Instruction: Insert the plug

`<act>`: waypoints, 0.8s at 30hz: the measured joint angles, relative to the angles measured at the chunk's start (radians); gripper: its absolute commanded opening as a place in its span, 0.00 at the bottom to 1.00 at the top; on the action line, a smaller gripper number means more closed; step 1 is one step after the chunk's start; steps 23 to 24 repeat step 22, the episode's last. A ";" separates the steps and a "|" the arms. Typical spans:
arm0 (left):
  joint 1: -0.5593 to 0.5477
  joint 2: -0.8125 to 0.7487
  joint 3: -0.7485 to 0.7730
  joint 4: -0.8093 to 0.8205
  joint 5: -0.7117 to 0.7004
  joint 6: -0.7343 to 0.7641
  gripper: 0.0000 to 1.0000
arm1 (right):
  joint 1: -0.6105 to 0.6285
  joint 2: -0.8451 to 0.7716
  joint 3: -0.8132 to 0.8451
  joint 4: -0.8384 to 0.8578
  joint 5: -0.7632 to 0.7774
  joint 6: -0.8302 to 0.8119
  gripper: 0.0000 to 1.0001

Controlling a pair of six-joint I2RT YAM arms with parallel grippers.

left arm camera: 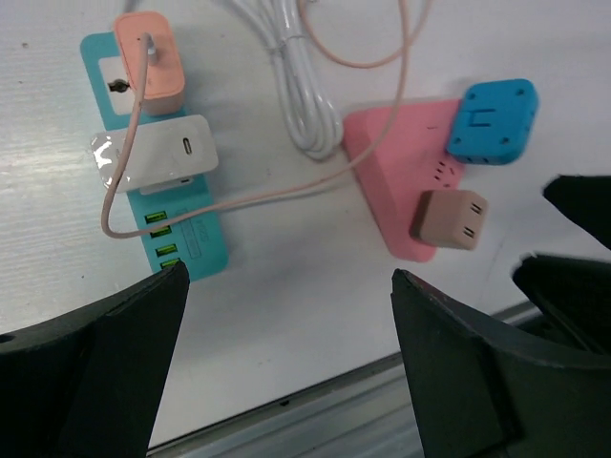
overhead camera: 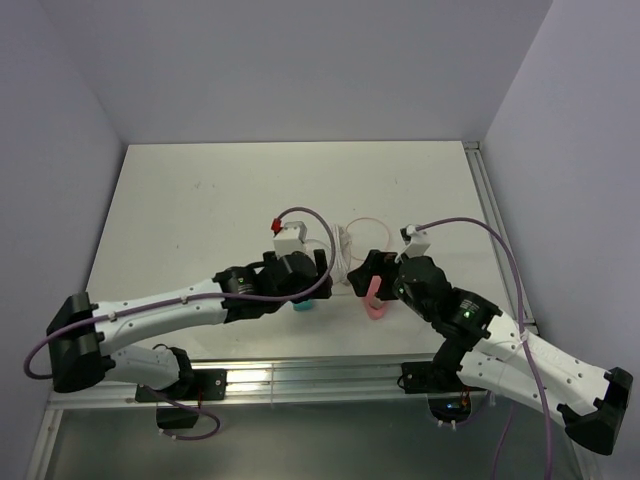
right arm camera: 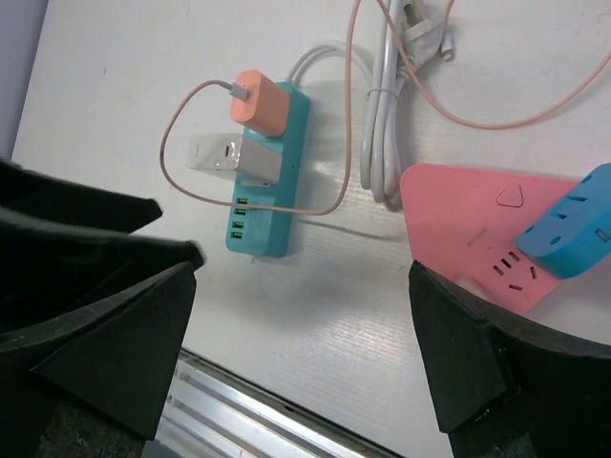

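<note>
In the left wrist view a teal power strip (left arm camera: 181, 224) carries an orange plug (left arm camera: 153, 62) and a white adapter (left arm camera: 172, 153). A pink triangular power strip (left arm camera: 396, 172) lies to its right, with a blue adapter (left arm camera: 492, 119) and a tan plug (left arm camera: 451, 219) on it. My left gripper (left arm camera: 289, 286) is open and empty above the bare table between the two strips. My right gripper (right arm camera: 304, 286) is open and empty, also above the gap between the teal strip (right arm camera: 272, 181) and the pink strip (right arm camera: 477, 229). In the top view both grippers (overhead camera: 305, 275) (overhead camera: 370, 275) hover close together.
A bundled white cable (left arm camera: 296, 86) and a thin pink cord (left arm camera: 239, 196) lie behind and across the strips. An aluminium rail (right arm camera: 258, 420) runs along the table's front edge. The other arm's black gripper (left arm camera: 573, 248) crowds the right of the left wrist view.
</note>
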 measured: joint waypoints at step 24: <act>0.000 -0.830 -0.699 0.731 0.166 0.120 1.00 | -0.002 -0.084 -0.147 0.079 -0.025 0.005 1.00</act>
